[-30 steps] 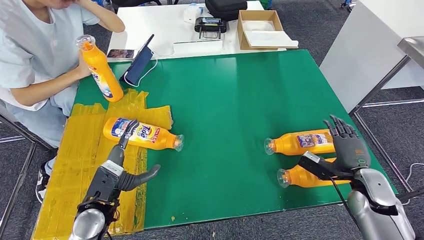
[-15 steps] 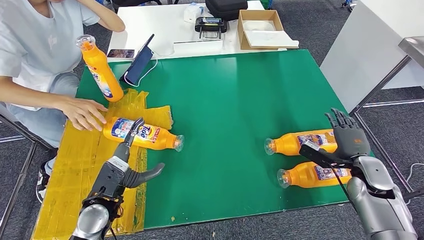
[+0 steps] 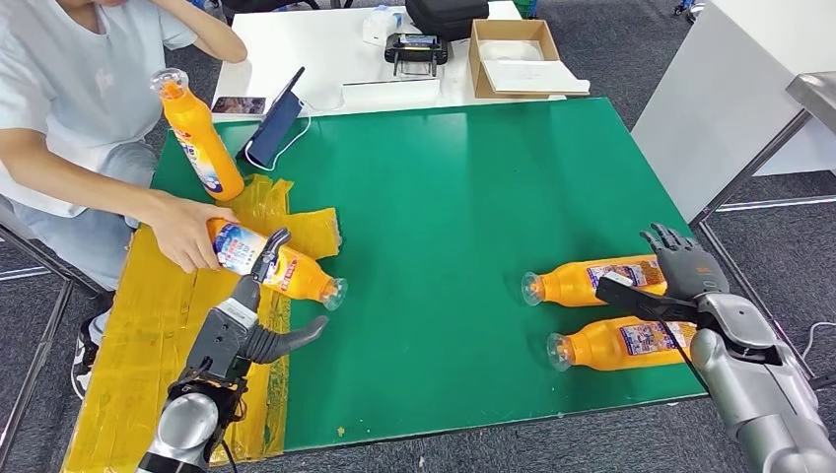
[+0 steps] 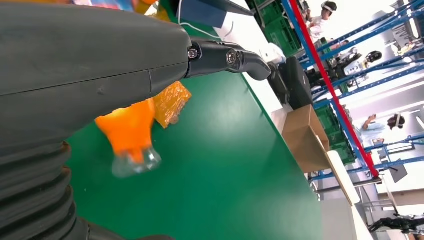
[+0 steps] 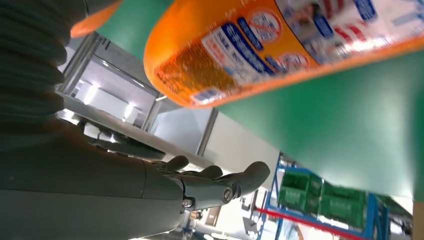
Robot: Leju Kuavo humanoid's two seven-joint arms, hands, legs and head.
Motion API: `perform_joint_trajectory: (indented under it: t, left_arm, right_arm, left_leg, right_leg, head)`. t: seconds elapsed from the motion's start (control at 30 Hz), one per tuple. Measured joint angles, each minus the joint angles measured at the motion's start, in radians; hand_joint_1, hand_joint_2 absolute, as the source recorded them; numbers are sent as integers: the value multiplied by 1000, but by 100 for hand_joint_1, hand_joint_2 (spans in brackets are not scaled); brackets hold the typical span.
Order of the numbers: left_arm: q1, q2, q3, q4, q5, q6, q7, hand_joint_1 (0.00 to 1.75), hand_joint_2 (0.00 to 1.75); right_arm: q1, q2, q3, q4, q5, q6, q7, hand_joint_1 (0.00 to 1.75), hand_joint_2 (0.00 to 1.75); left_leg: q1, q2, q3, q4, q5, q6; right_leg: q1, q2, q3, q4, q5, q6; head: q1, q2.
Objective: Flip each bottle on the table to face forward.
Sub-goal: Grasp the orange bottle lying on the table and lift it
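Note:
Two orange bottles lie on the green table (image 3: 444, 197) at the right, caps to the left: a far one (image 3: 592, 281) and a near one (image 3: 621, 343). My right hand (image 3: 680, 281) hovers over their base ends with its fingers spread, holding nothing; the right wrist view has a labelled bottle (image 5: 280, 45) close by. A third bottle (image 3: 276, 264) lies on the yellow tape (image 3: 177, 325), and a person's hand (image 3: 187, 235) grips its base. My left hand (image 3: 251, 320) is open just in front of it, its fingertips (image 3: 268, 246) at the label. A fourth bottle (image 3: 197, 138) stands upright at the far left.
A person (image 3: 59, 99) sits at the table's left side. Behind the green table, a white table carries a cardboard box (image 3: 508, 54), a black device (image 3: 416, 47) and a black bag (image 3: 274, 128). The green table's right edge runs just beyond my right hand.
The person's hand came in, gripped the left bottle's base and turned it, so its cap swung nearer. My right hand moved forward and down, uncovering the near bottle's label.

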Motion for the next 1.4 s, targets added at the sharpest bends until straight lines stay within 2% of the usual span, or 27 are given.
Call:
perform_joint_trajectory:
  t: [0.33,0.57,0.73,0.9,0.93,0.97,1.07,1.1,1.23,1.4]
  left_arm:
    - [-17,-5,-13,23,17,-6,-3,0,175]
    - [-25,-6,-25,30,33,-7,-3,0,175]
    - [-26,-6,-27,33,35,-8,-4,0,175]
    - [-32,-7,-41,55,50,-12,-3,0,175]
    - [-32,-7,-42,58,50,-12,-3,0,175]
    - [-32,-7,-42,60,50,-12,-3,0,175]
    - [-32,-7,-42,62,51,-12,-3,0,175]
    - [-32,-7,-42,64,52,-12,-3,0,175]
    - [-34,-7,-44,75,60,-14,-3,0,175]
    - [-38,-8,-47,89,67,-15,-3,0,175]
  right_arm:
    - [-63,-1,46,119,1,-13,-20,0,175]
    - [-118,8,103,159,-2,-18,-116,0,175]
    - [-128,12,118,161,3,-22,-127,0,175]
    - [-176,28,219,196,16,-18,-143,1,175]
    - [-179,28,229,202,16,-16,-144,5,175]
    - [-180,27,235,207,16,-15,-145,18,175]
    - [-183,27,249,219,16,-11,-146,77,175]
    - [-185,27,255,225,15,-4,-146,86,175]
    - [-203,26,284,261,10,32,-143,91,175]
    - [-226,23,309,293,0,56,-140,123,175]
  left_leg:
    - [0,0,0,0,0,0]
    - [0,0,0,0,0,0]
    - [0,0,0,0,0,0]
    - [0,0,0,0,0,0]
    - [0,0,0,0,0,0]
    - [0,0,0,0,0,0]
    - [0,0,0,0,0,0]
    - [0,0,0,0,0,0]
    - [0,0,0,0,0,0]
    - [0,0,1,0,0,0]
  right_leg:
    - [0,0,0,0,0,0]
    - [0,0,0,0,0,0]
    - [0,0,0,0,0,0]
    - [0,0,0,0,0,0]
    - [0,0,0,0,0,0]
    - [0,0,0,0,0,0]
    - [0,0,0,0,0,0]
    - [0,0,0,0,0,0]
    - [0,0,0,0,0,0]
    - [0,0,0,0,0,0]
  head:
    - [0,0]
    - [0,0]
    - [0,0]
    - [0,0]
    - [0,0]
    - [0,0]
    - [0,0]
    - [0,0]
    - [0,0]
    - [0,0]
